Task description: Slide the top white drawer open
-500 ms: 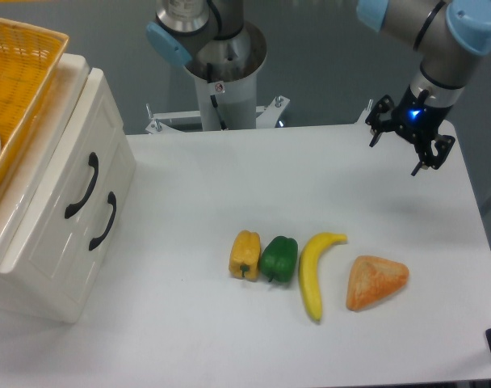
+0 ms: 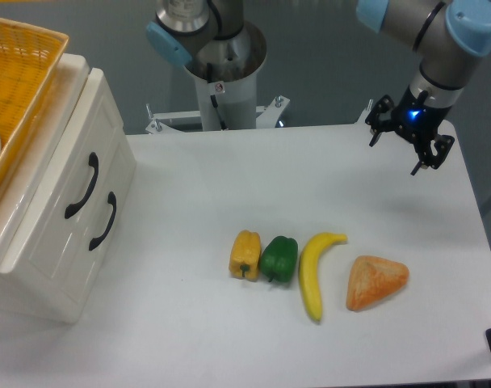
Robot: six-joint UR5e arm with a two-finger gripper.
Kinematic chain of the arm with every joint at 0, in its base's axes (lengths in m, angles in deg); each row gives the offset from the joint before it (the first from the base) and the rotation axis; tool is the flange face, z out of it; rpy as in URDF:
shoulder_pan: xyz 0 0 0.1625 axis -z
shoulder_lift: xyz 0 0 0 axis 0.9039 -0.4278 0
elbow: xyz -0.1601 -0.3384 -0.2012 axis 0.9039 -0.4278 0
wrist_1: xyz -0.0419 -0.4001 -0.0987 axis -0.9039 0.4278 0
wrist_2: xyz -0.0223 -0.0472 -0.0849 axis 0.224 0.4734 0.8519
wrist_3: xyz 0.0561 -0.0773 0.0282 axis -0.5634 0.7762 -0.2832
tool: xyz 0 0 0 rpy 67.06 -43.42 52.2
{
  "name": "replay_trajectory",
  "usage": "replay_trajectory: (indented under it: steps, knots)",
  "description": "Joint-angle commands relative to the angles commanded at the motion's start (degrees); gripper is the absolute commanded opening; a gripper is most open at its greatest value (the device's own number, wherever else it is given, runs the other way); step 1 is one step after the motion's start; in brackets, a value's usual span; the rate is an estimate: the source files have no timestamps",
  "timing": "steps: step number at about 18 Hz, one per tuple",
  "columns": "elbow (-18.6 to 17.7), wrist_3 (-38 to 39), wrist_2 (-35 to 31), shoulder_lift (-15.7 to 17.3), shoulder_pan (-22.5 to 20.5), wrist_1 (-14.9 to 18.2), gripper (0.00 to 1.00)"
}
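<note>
Camera showed the top drawer [image 2: 68, 174] shut in the cabinet [image 2: 35, 267] at the table's [image 2: 229, 178] left, a yellow basket [image 2: 15, 73] atop, the gripper [image 2: 400, 150] far right, fingers spread, empty.

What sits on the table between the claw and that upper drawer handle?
Nothing. In the camera view, only bare white table runs from the gripper to the top drawer. The peppers, banana and bread lie nearer the front edge, off that line.

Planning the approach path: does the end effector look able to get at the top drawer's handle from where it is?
Probably yes. The end effector hangs open at the far right, the top white drawer handle faces bare table, and the produce lies nearer the front.
</note>
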Motion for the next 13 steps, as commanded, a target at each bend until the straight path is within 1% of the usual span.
replay_trajectory:
  steps: [2, 5, 9, 13]
  knots:
    - [-0.8, 0.26, -0.35, -0.09, 0.61, 0.09, 1.0]
    - [-0.8, 1.05, -1.32, -0.26, 1.84, 0.09, 1.0]
    - [-0.54, 10.35, -1.58, -0.26, 4.65, 0.09, 1.0]
    - [-0.89, 12.39, -5.53, -0.18, 7.73, 0.87, 1.0]
